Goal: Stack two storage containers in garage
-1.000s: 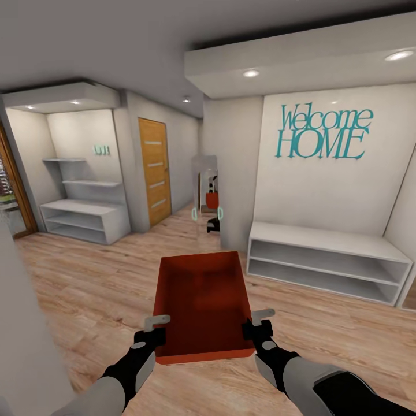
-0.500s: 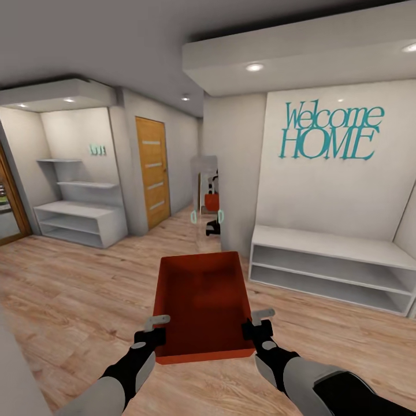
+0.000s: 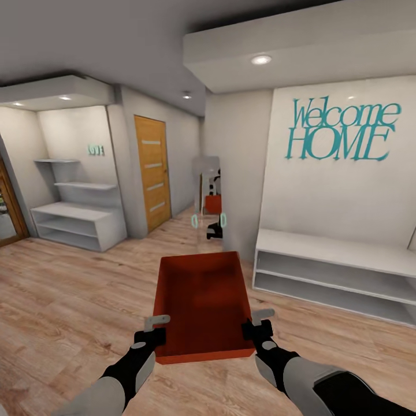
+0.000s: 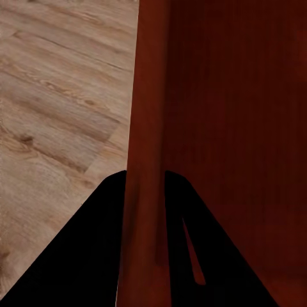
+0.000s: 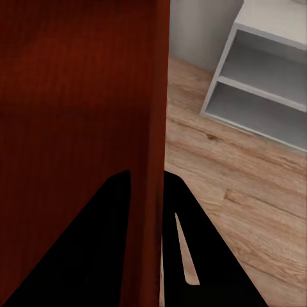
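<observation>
Container: red-orange open-top storage container (image 3: 202, 303) carried in front of the robot, above the light wood-plank floor (image 3: 69, 300), its long axis running straight away from the robot toward the hallway opening.
Left end effector: left end effector (image 3: 151, 329) sits at the container's near left corner, narrowed onto the left side wall; in the left wrist view that wall (image 4: 147, 192) runs down between the two dark fingers (image 4: 83, 256).
Right end effector: right end effector (image 3: 258, 325) mirrors it at the near right corner, pinched on the right side wall (image 5: 148, 192).
Key relation: the load hangs forward of both end effectors, which hold only its near end; neither arm is nearer, so I judge the far end is free to sag or swing when the base turns.
Whereabouts: an entry area with a "Welcome HOME" sign (image 3: 341, 130), a white low shelf unit (image 3: 335, 274) at the right and a wooden door (image 3: 153, 170) at the left; no concrete garage floor is visible, so the carry looks unfinished.
Head view adds: the route, the container's empty interior and both grips at once.
Wrist views add: the wall actually lying between the fingers, and the floor below the container.
</observation>
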### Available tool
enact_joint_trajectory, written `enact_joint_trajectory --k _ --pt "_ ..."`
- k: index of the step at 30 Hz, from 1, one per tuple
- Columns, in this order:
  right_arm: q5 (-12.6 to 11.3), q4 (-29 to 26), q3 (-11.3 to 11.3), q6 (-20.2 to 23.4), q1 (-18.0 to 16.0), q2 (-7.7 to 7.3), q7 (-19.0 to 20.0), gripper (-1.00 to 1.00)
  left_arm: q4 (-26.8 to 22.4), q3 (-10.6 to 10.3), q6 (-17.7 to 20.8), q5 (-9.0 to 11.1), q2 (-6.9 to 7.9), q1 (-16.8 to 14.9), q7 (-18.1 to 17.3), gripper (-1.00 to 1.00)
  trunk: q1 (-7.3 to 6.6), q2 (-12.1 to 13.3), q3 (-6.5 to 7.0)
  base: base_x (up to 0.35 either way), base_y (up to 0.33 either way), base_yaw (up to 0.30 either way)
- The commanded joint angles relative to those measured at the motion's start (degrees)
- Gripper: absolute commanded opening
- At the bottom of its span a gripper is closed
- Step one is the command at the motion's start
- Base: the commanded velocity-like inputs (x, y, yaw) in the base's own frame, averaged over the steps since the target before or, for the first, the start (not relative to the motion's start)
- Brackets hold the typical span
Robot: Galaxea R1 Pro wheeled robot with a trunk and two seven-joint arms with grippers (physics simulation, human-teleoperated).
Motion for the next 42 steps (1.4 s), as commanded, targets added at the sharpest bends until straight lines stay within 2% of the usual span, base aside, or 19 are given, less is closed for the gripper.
enact_joint_trajectory --k 1,15,42 --pt "-1.57 -2.04 -3.68 -3.85 -0.13 0.03 -0.6 -1.0 0.19 1.08 -0.12 -0.26 5.61 0.03 1.72 -1.0 0.05 -0.03 -0.02 0.329 0.0 0.179" --pt "-1.57 -2.04 -3.7 -3.87 -0.13 0.03 -0.6 -1.0 0.19 1.06 -0.12 -0.26 5.61 0.03 1.72 -1.0 0.05 -0.03 -0.02 0.329 0.0 0.224" --pt "-1.56 -2.04 -3.65 -3.83 -0.13 0.03 -0.59 -1.0 0.19 1.02 -0.12 -0.26 5.61 0.03 1.72 -1.0 0.05 -0.03 -0.02 0.329 0.0 0.007"
